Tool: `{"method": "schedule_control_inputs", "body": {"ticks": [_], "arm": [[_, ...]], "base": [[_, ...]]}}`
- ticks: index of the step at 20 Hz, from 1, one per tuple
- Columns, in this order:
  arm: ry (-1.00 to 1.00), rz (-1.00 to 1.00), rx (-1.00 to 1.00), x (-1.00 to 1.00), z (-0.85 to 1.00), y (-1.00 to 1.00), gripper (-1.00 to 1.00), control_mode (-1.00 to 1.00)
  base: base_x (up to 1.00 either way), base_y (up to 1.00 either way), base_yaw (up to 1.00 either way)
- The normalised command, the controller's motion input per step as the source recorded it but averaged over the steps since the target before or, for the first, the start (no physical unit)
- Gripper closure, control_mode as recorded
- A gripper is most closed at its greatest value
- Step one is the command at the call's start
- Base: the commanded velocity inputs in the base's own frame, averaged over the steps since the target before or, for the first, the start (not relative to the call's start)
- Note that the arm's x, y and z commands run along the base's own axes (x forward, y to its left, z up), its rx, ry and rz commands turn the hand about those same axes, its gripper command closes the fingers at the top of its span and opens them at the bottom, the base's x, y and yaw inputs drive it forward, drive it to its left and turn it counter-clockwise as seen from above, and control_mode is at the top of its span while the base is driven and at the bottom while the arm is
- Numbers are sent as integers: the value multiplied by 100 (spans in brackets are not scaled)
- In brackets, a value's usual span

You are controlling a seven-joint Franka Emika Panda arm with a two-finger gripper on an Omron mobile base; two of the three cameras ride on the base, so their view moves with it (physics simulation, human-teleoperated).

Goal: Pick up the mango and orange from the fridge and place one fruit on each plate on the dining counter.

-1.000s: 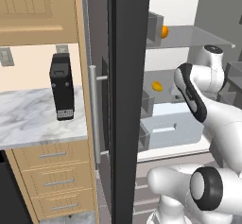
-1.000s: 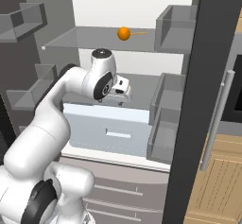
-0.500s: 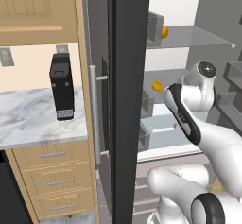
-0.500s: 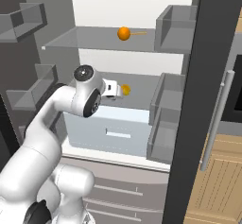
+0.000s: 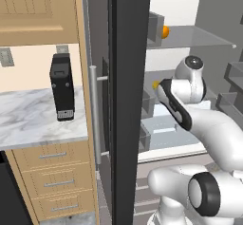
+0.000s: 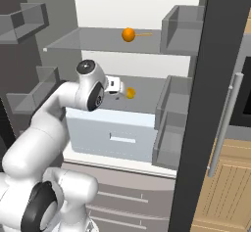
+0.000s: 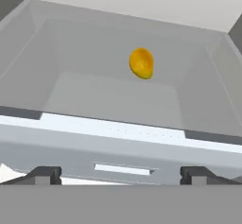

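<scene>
You see a yellow-orange mango (image 7: 142,63), a bright orange (image 6: 128,34), a dark grey fridge door (image 5: 129,77) and white-grey veined marble counter (image 5: 28,122).

To the left stands a wall bench (image 5: 28,119) with a white-grey marble top. Under it are light wooden drawers (image 5: 57,172) with silver bar handles. A black appliance (image 5: 62,92) stands upright on the marble, against a cream wall (image 5: 28,70) that carries a small grey outlet (image 5: 5,57). A wooden cabinet (image 5: 38,10) hangs above. More wooden cabinet fronts (image 6: 225,187) are at the right.
</scene>
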Motion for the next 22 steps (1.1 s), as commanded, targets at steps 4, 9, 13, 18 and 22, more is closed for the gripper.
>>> {"method": "schedule_control_inputs", "body": {"ticks": [4, 9, 13, 18, 22], "arm": [[1, 0, 0, 38, -37, 0, -100, -100], [-3, 0, 0, 52, -35, 0, -100, -100], [0, 0, 0, 64, -1, 0, -100, -100], [2, 0, 1, 43, 0, -18, -100, -100], [1, 0, 1, 19, -8, -48, -100, -100]], "base": [[0, 0, 0], [0, 0, 0], [0, 0, 0], [0, 0, 0], [0, 0, 0]]}}
